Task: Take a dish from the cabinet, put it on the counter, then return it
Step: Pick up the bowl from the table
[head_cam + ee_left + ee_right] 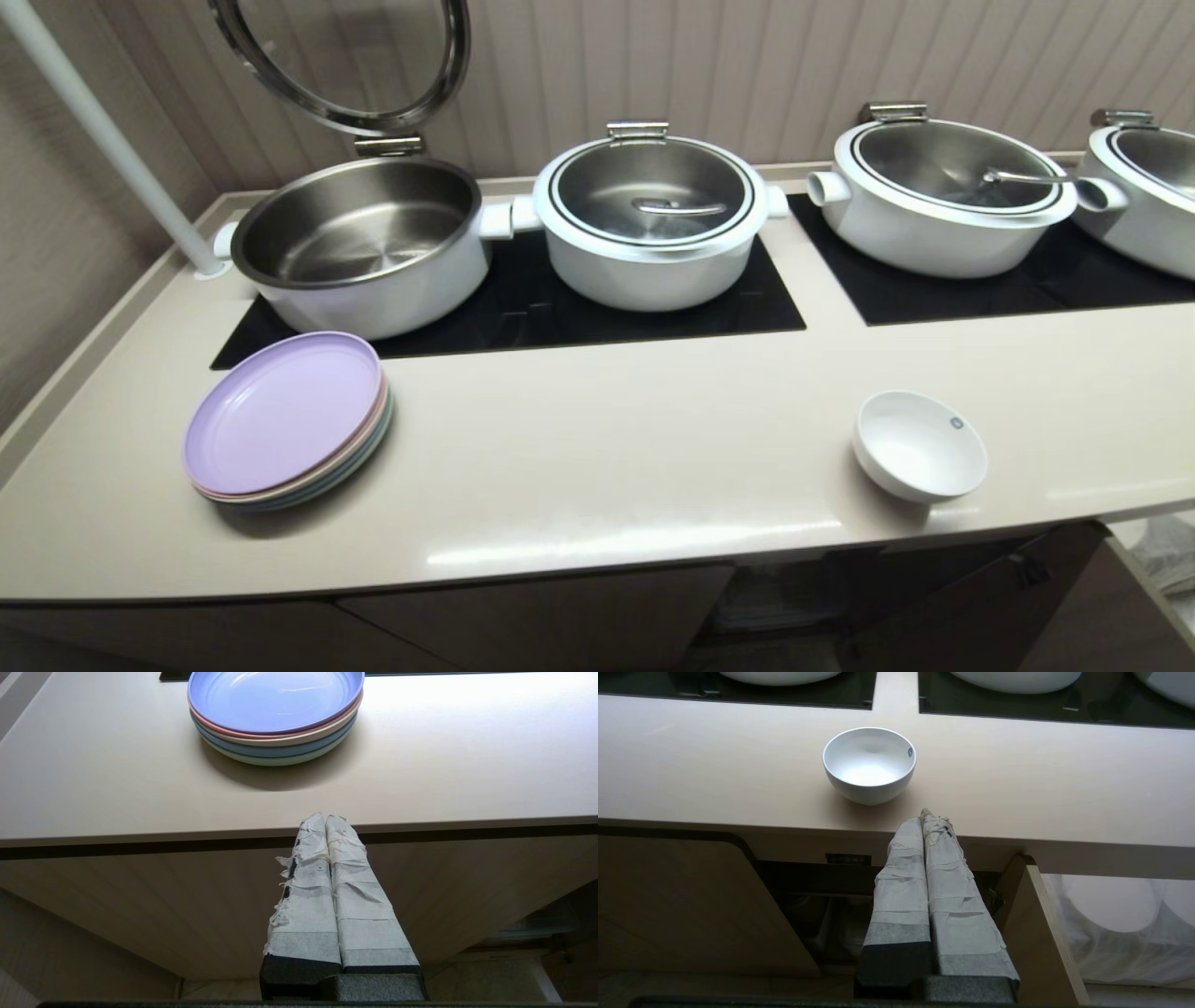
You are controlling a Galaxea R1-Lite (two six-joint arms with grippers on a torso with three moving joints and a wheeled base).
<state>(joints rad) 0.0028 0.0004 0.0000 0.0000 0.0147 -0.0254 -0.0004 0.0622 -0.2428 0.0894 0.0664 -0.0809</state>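
Nearest, both grippers hang in front of the cabinet, below the tabletop edge. The left gripper (325,817) has its tape-wrapped fingers (308,891) pressed together, empty, before a closed cabinet door (187,905). The right gripper (930,815) is likewise pinched closed on nothing, its fingers (948,891) in front of the open cabinet (817,877), whose door (1041,933) stands swung out beside them; inside is dark, and what it holds cannot be told.

On the tabletop (607,467), the dish (920,445) sits upright near the rounded front edge, toward the right, just past the right gripper's tips but apart from them. It is a small, plain white, round bowl, mouth facing up, empty, with a tiny blue-grey logo (956,423) inside its rim on the far right side. Being round, it has no long axis.

Well apart to the left lies a stack of pastel plates (285,415), lilac on top.

Farther back, black cooktop panels (653,299) carry white pots: an open one (359,247) with its glass lid (345,56) raised, then lidded pots (649,219), (943,196), (1148,187). A white pole (103,131) rises at the far left, before a fluted wall (747,65)
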